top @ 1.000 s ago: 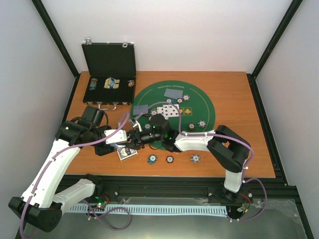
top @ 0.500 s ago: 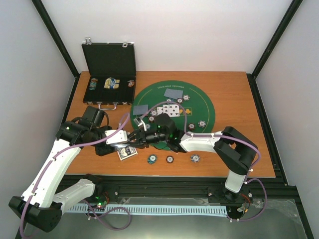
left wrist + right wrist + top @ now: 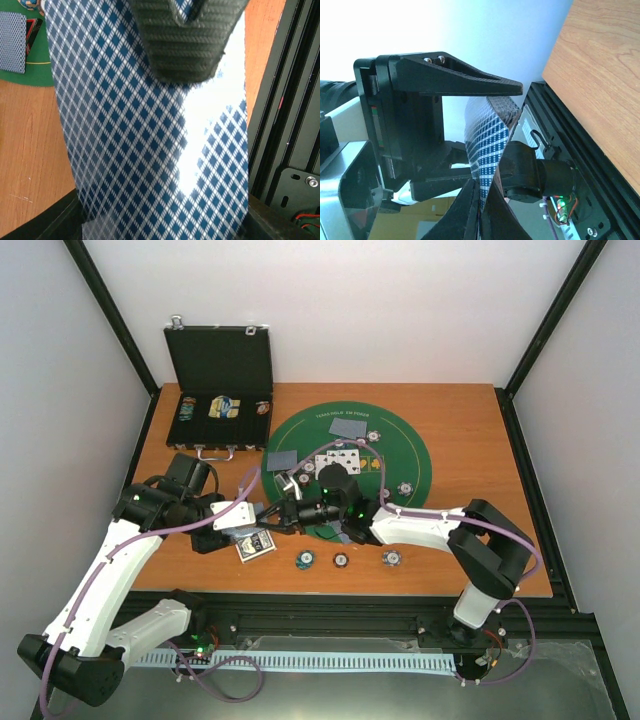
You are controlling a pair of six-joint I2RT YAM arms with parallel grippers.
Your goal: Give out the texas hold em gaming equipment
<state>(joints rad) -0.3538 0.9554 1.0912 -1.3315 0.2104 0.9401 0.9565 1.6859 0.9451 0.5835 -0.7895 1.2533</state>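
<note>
**Two tools, one deck of cards, over the near-left rim of the mat**

The counter (image 3: pixel 470 440) is orange-brown wood. It is boxed in by white walls (image 3: pixel 350 300) and black frame posts (image 3: pixel 110 315), with a black rail along the near edge. A round green mat (image 3: pixel 405 455) lies at its middle, and an open black case (image 3: pixel 220 360) stands at the far left corner. On the mat are face-down cards (image 3: pixel 348 427), a face-up row (image 3: pixel 338 462) and a few striped poker chips (image 3: pixel 404 489). Three more chips (image 3: pixel 341 560) line up close to the near edge. A card box (image 3: pixel 255 546) lies on the wood just to their left.

The left tool (image 3: pixel 229 528) and right tool (image 3: pixel 288 512) meet tip to tip above the mat's near-left rim. Between them is a deck of diamond-backed playing cards (image 3: pixel 130 140), lifted off the wood. It spans the left tool's two fingers, gripped across its width. The right tool's fingers (image 3: pixel 470 205) are pinched together on its edge (the wrist view shows them narrowing to a point there). A broad band of wood runs from the mat to the right rail.
</note>
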